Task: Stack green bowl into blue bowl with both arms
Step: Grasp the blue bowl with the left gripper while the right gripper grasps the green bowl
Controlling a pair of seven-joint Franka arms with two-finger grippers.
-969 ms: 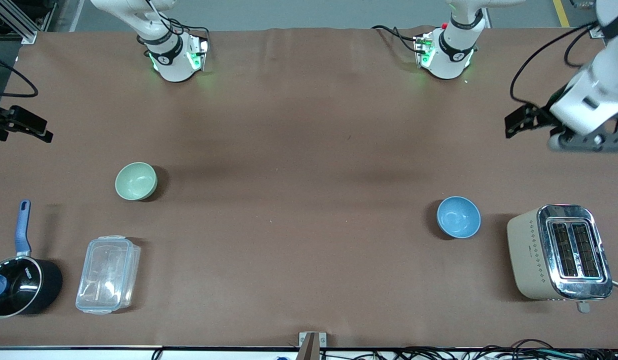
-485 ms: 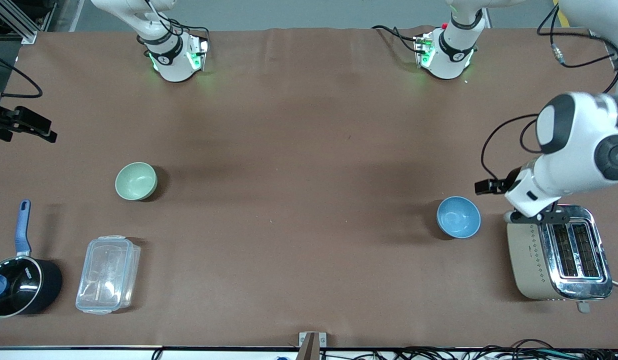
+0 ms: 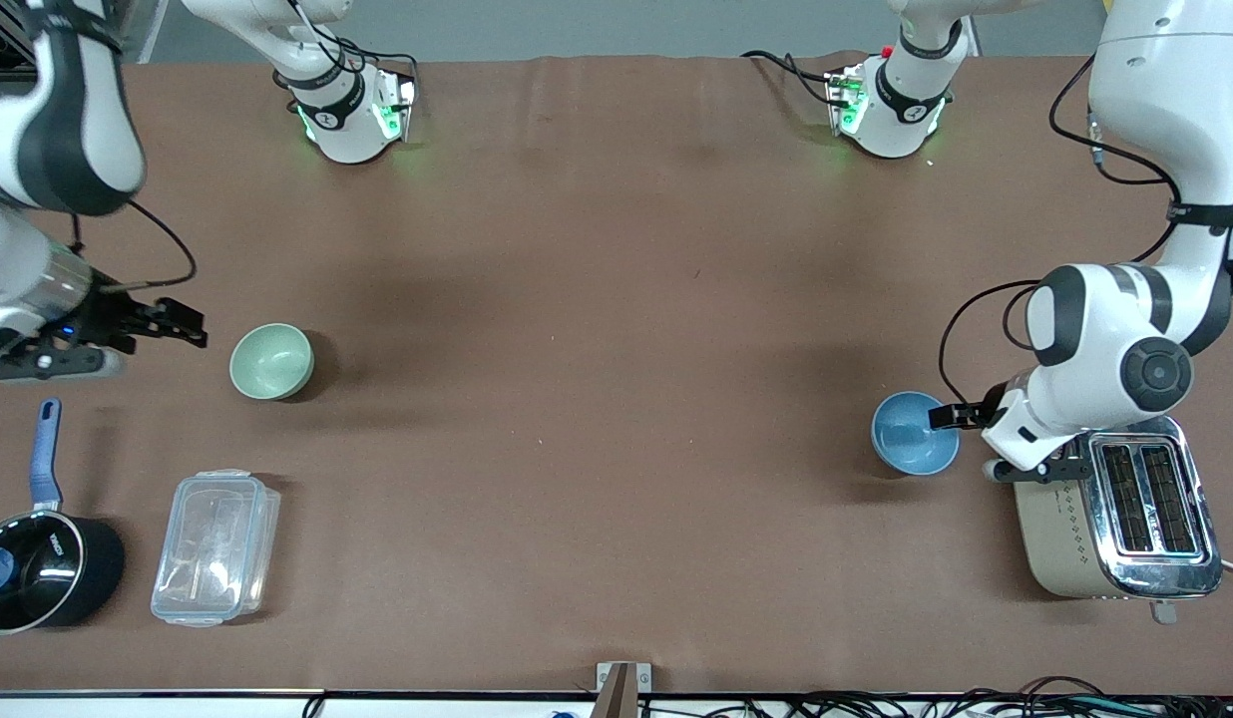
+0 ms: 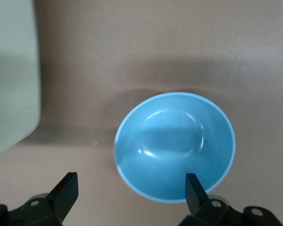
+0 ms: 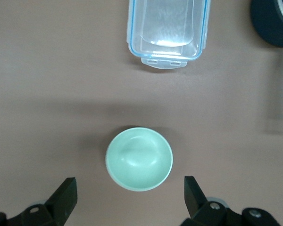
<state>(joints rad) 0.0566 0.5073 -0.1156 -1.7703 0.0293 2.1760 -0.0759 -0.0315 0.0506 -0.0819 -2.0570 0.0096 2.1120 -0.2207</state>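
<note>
Approach step: your open left gripper (image 4: 129,193) nears blue bowl (image 3: 914,432), open right gripper (image 5: 129,194) nears green bowl (image 3: 271,361); next, descend onto rims.

green bowl (image 3: 271,361): sitting on the counter (image 3: 597,329) toward the right arm's end, well apart from the blue bowl, a bit farther from the front camera than it
blue bowl (image 3: 913,433): toward the left arm's end, just beside the toaster
toaster (image 3: 1115,504): slightly nearer the front camera than the blue bowl
plastic box (image 3: 215,547): nearer the front camera than the green bowl
saucepan (image 3: 40,563): beside the plastic box, out by the counter's end
left end effector (image 3: 954,416): over the blue bowl's rim
right end effector (image 3: 173,326): just beside the green bowl
</note>
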